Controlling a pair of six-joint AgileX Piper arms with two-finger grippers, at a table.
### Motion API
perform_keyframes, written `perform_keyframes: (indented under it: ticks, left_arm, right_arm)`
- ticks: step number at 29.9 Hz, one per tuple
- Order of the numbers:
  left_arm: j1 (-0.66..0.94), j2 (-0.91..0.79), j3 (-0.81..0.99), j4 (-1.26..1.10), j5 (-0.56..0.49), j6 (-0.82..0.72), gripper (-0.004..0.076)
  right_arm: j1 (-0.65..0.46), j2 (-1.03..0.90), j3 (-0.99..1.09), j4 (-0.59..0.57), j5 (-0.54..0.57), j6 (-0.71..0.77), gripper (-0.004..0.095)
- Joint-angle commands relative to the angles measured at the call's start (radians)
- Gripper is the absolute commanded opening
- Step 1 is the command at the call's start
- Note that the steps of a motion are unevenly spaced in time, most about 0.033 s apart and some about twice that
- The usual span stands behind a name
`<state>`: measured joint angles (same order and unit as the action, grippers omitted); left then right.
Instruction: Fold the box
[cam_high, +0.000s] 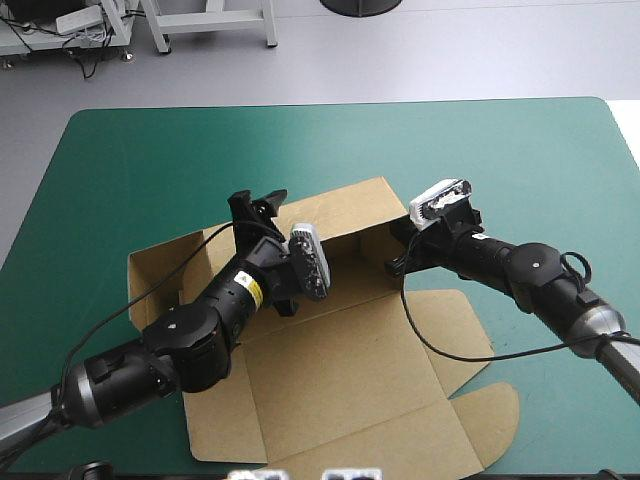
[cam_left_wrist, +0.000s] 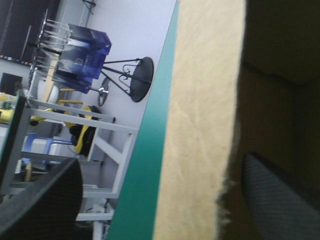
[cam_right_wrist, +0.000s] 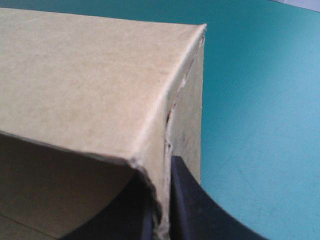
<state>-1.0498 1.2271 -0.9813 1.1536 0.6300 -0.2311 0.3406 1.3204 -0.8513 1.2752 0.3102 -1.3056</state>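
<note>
Box: the brown box (cam_high: 340, 370) lay mid-surface (cam_high: 120, 160), base and near flaps flat, far wall (cam_high: 345, 210) raised.
Left tool: the left tool (cam_high: 258, 203) had its black fingers apart, straddling that wall's top edge, not clamped.
Right tool: the right tool (cam_right_wrist: 161, 195) was pinched on the board at the wall's right corner fold.
Step, judged: squaring the far wall.
Doing it well: pinch low by the crease; move both arms together so the wall does not twist; leave the base flat.
High view only: the whole sheet and both arms.
Wrist views only: the left fingers' gap; the right corner's frayed crease.
</note>
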Motion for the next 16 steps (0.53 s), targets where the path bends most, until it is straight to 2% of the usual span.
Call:
perform_keyframes:
  ticks: [1, 7, 10, 12, 16]
  left_arm:
    - [-0.072, -0.061, -0.032, -0.107, 0.023, 0.003, 0.0617]
    - [-0.111, -0.081, -0.118, -0.486, 0.149, 0.151, 0.0617]
    - [-0.111, -0.081, -0.196, -0.549, 0.226, 0.184, 0.0617]
    - [-0.109, -0.081, -0.257, -0.550, 0.276, 0.183, 0.0617]
    - [-0.107, -0.081, -0.401, -0.473, 0.409, 0.154, 0.0581]
  right_arm:
    - [0.001, -0.029, -0.049, 0.022, -0.028, 0.016, -0.0017]
    - [0.001, -0.029, -0.050, 0.018, -0.045, 0.016, -0.0017]
    - [0.001, -0.029, -0.050, -0.010, -0.047, 0.027, -0.0017]
    - [0.001, -0.029, -0.050, -0.060, -0.049, 0.071, -0.0017]
    - [-0.031, -0.029, -0.050, -0.231, -0.026, 0.221, -0.0017]
